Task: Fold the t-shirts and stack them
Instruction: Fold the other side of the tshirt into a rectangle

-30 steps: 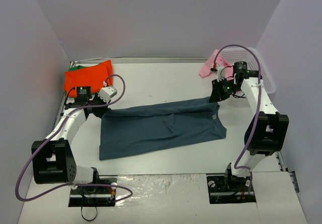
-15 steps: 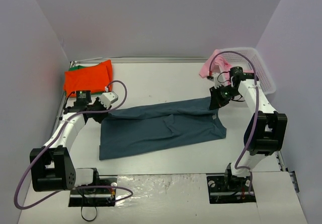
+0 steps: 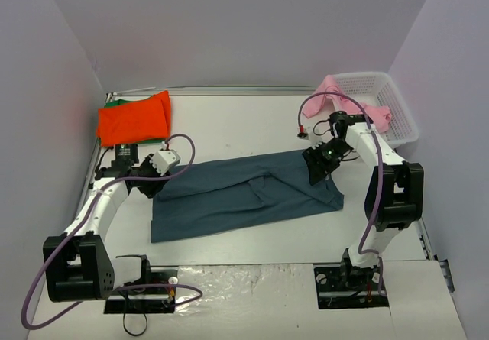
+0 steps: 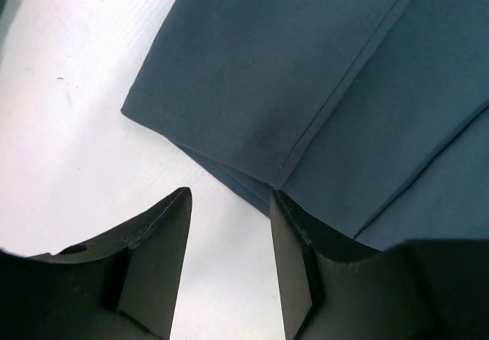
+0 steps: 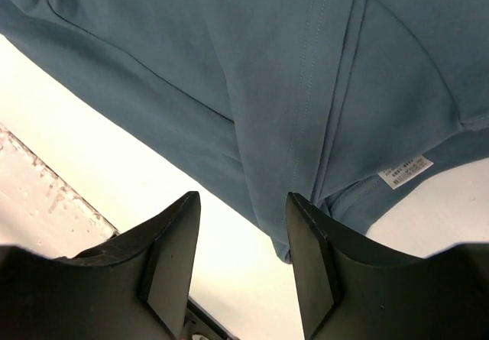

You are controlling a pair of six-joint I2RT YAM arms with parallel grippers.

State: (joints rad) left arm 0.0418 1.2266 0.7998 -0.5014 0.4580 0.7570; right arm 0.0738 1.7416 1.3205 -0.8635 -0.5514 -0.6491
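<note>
Top external view gives me the whole table (image 3: 229,118). The dark slate-blue t-shirt (image 3: 244,191) lies in its middle as a long band, already doubled lengthwise, and reaches from one arm to the other. The left gripper (image 3: 153,183) is low at the shirt's left end and the right gripper (image 3: 317,164) is low over the right end. The orange-red t-shirt (image 3: 134,118) sits folded in the far left corner. The light pink t-shirt (image 3: 336,92) hangs over the rim of the white basket (image 3: 405,126) at the far right.

Both wrist views show the fingers spread with nothing held. On the left wrist, the left gripper (image 4: 229,233) has one finger above bare table and the other at the hem corner, where several layers show. On the right wrist, the right gripper (image 5: 241,241) straddles the shirt's edge, near the white label (image 5: 405,170).

I think the main danger is a shallow pinch. If a finger takes only the top layer, the doubled cloth would open when lifted and the fold would be lost. The left gripper looks partly off the cloth, so closing there could catch very little. If the two arms lift unevenly, the band could twist or slide on the table.

The table is white and smooth, with a crinkled shiny strip (image 3: 252,275) along the near edge. Plain pale walls (image 3: 229,27) close the space on three sides, and purple cables (image 3: 187,149) loop from each arm.
</note>
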